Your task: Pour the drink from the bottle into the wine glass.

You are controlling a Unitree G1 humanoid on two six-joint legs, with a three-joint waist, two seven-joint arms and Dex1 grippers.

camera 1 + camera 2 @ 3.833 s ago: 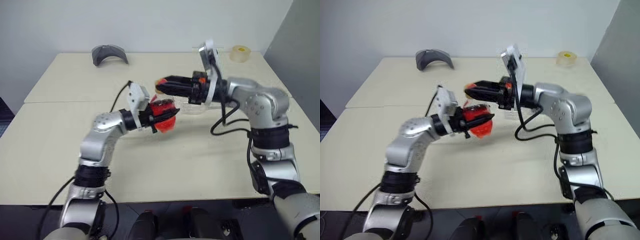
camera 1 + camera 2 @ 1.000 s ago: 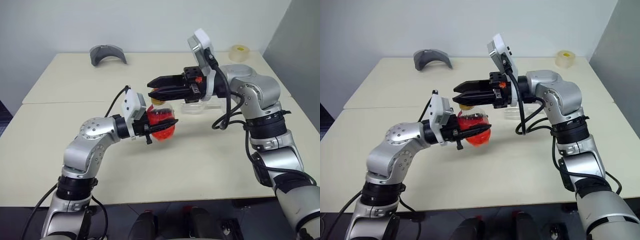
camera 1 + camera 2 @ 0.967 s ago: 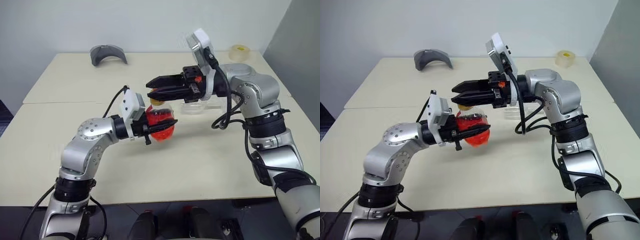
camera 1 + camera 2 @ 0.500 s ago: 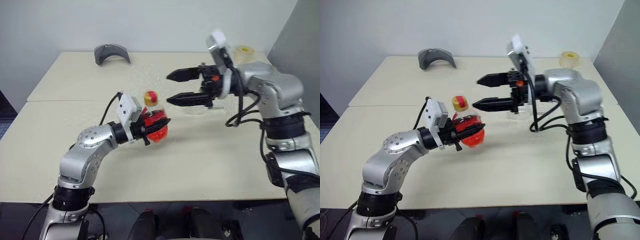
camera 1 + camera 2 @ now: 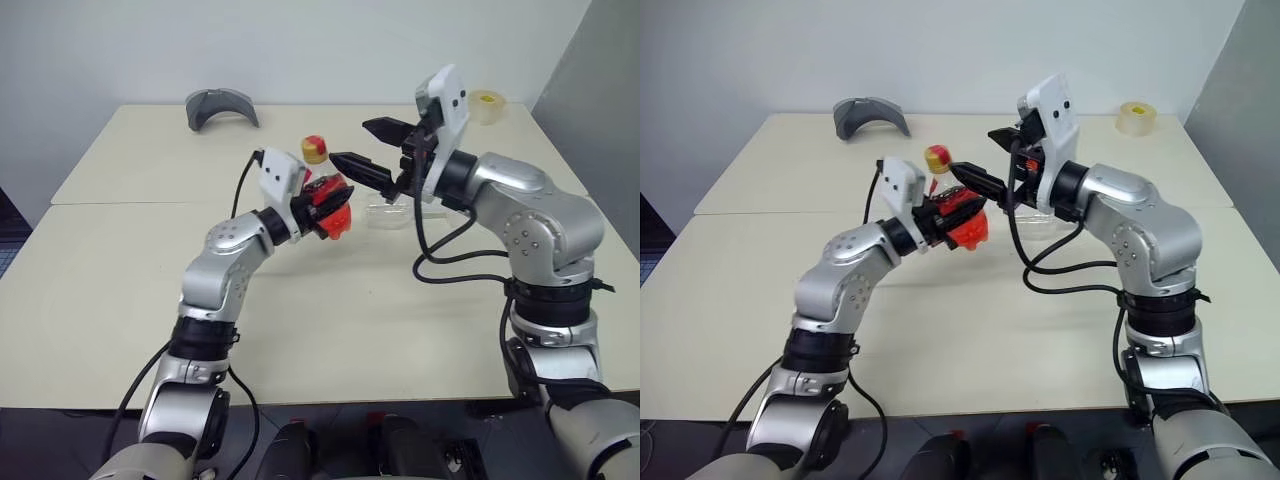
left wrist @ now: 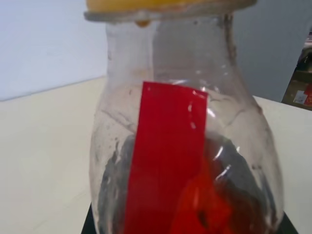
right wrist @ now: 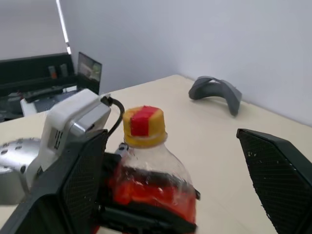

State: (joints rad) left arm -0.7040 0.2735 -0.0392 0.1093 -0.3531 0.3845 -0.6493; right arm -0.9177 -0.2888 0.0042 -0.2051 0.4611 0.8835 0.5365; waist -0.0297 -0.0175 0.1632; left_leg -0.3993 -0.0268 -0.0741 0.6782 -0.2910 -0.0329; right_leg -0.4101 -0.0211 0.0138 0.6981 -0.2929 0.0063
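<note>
Presently, on the far left of the pale beige table (image 5: 120, 300), a grey curved plastic object (image 5: 220, 106) lies well apart from my work. My left gripper (image 5: 325, 207) is clamped on the small clear plastic bottle with a red label strip and yellow screw cap (image 5: 322, 190), holding it upright above the table near its centre. The bright red translucent drink (image 7: 156, 192) sits in the lower part of the bottle. The yellow cap (image 7: 143, 126), which carries a red patch on top, is seated on the neck. My right gripper (image 5: 372, 146) has its jaws spread wide apart, level with the cap and just beside it, gripping nothing. Behind that gripper is the clear stemmed wine glass (image 5: 385, 213), which appears to lie on its side on the table; I cannot confirm this. A roll of clear tape (image 5: 485, 105) sits at the far right corner.

Status, as I judge it: bottle lifted; cap not yet removed; nothing poured. Remaining: uncap, right the glass if needed, pour.

No readable writing appears on the label strip.
</note>
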